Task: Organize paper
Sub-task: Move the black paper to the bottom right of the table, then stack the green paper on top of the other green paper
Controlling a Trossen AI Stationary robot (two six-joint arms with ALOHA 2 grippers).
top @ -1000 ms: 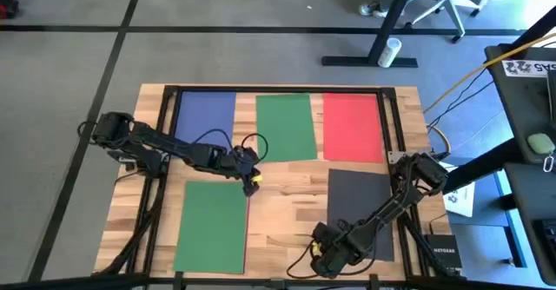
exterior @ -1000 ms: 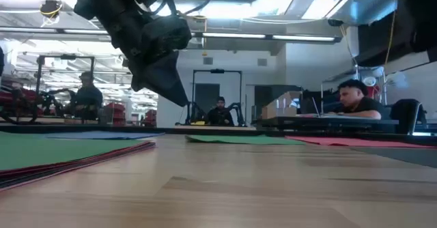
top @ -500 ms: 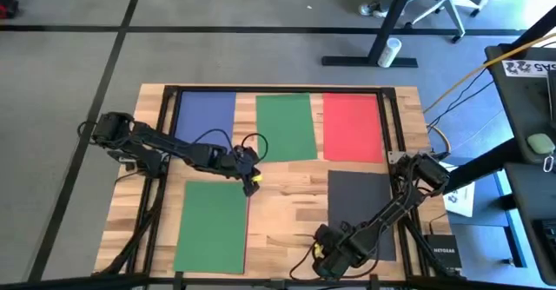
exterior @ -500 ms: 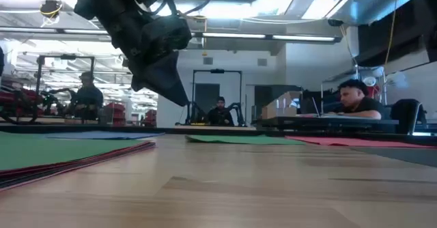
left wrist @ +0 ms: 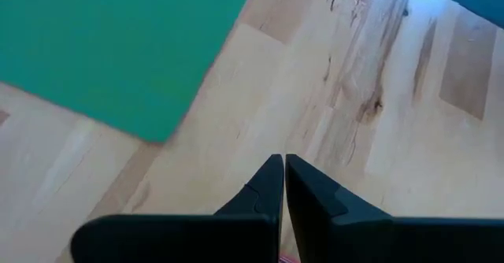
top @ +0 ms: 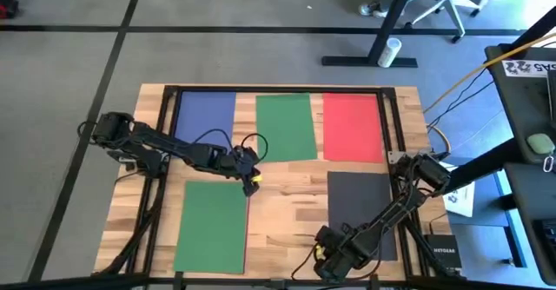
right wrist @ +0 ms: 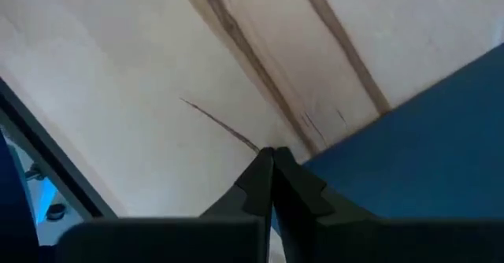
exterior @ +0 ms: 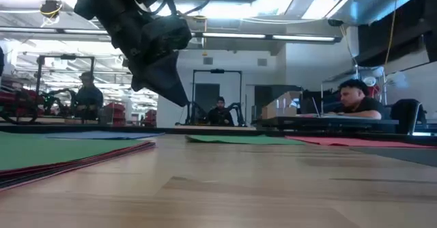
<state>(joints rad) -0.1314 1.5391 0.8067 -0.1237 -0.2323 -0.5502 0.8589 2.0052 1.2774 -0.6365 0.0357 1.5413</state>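
Wooden table (top: 287, 190) is carrying blue (top: 206, 114), green (top: 286, 126) and red sheets (top: 352, 127) along the far edge, w/ a green-topped stack (top: 212, 225) and a dark sheet (top: 361, 212) nearer. Left gripper (top: 253, 179) is hovering mid-table, fingers pressed together (unchanged since a sec ago). Right gripper (top: 323, 252), also closed, is sitting slightly nearer the front edge than before.

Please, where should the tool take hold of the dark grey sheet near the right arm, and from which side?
Probably at the dark grey sheet's inner front corner, coming from the bare wood of the table toward the middle. The sheet lies flat, so only an edge or corner can be lifted. The right tool, shut, is already near that corner.
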